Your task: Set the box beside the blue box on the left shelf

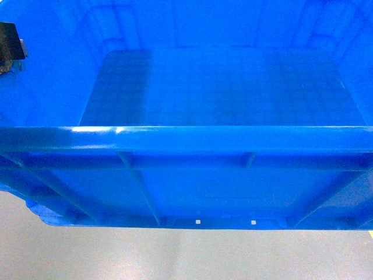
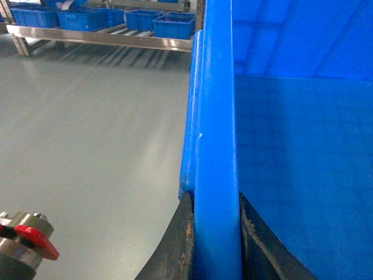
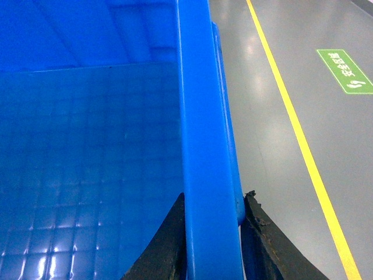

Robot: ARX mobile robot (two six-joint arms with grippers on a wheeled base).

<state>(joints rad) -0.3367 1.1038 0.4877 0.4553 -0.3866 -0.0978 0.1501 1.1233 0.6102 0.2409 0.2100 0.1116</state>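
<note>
The box (image 1: pixel 186 140), a big bright-blue crate, fills the head view and hangs above the grey floor, empty inside. My left gripper (image 2: pixel 215 198) is shut on the box's left rim (image 2: pixel 215 116), one dark finger (image 2: pixel 179 245) outside and one inside. My right gripper (image 3: pixel 213 198) is shut on the right rim (image 3: pixel 198 116) the same way. In the head view only a dark piece of the left gripper (image 1: pixel 10 44) shows at the upper left. Far off in the left wrist view stands the left shelf (image 2: pixel 105 38) carrying several blue boxes (image 2: pixel 172 24).
Bare grey floor (image 2: pixel 87 146) lies between me and the rack. On the right side a yellow floor line (image 3: pixel 291 128) runs away from me, with a green floor sign (image 3: pixel 345 71) beyond it. A red part of my left arm (image 2: pixel 36 239) shows low in its wrist view.
</note>
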